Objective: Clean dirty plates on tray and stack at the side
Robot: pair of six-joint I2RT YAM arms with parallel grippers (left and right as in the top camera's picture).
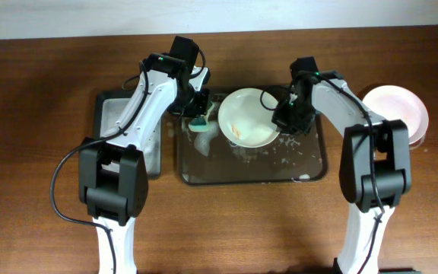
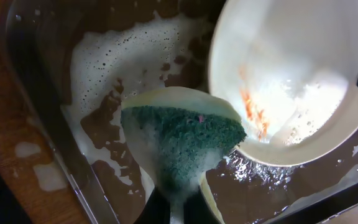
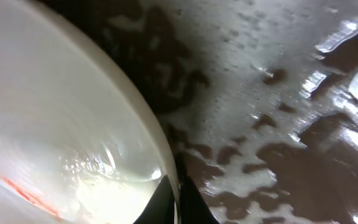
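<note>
**Scrubbing step: a dirty plate held tilted over the tray, with the sponge at its edge.**

The right gripper (image 1: 286,120) is pinched on the right-hand rim of the plate (image 1: 248,116), tipping it up over the foamy tray (image 1: 319,173). Orange smears (image 2: 253,112) show inside the plate. The left gripper (image 1: 198,116) is clamped on a folded green sponge (image 2: 185,140) over the tray's left end, just beside the plate. Next, I'd judge, the sponge must press across those smears while the plate is held steady. A stack (image 1: 398,113) waits to the right of the tray.
</note>
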